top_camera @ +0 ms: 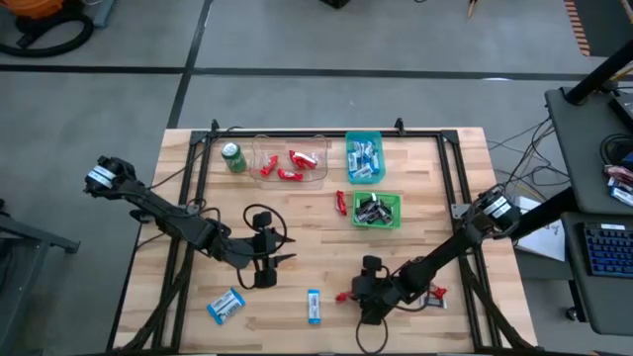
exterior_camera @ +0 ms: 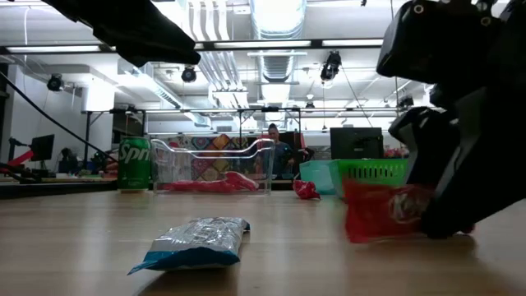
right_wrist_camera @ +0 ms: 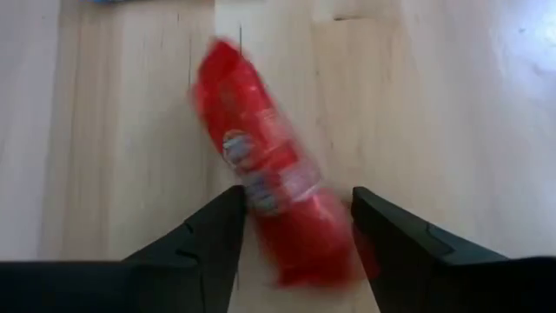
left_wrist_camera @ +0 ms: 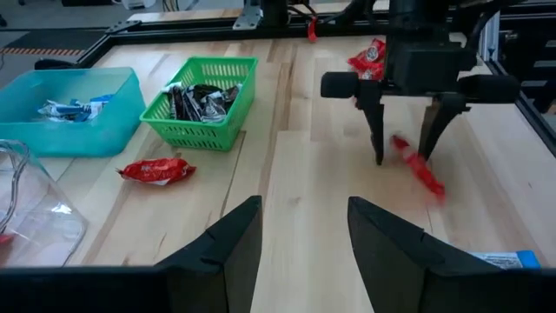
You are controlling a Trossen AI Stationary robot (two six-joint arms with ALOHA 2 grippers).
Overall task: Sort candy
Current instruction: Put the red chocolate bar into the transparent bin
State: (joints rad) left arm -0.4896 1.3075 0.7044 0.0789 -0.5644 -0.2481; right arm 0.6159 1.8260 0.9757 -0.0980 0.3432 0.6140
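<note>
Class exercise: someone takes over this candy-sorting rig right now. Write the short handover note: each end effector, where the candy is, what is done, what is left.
Right end effector: open, low at the near edge of the table, astride a red candy.
Left end effector: open, empty, waiting mid-table.
Done: red candies in the clear bin, blue ones in the teal bin, dark ones in the green basket.
Left: that red candy, a second red candy beside the basket, more red candies and a dark one by the right arm, two blue candies near the front edge.
The green can stays.
</note>
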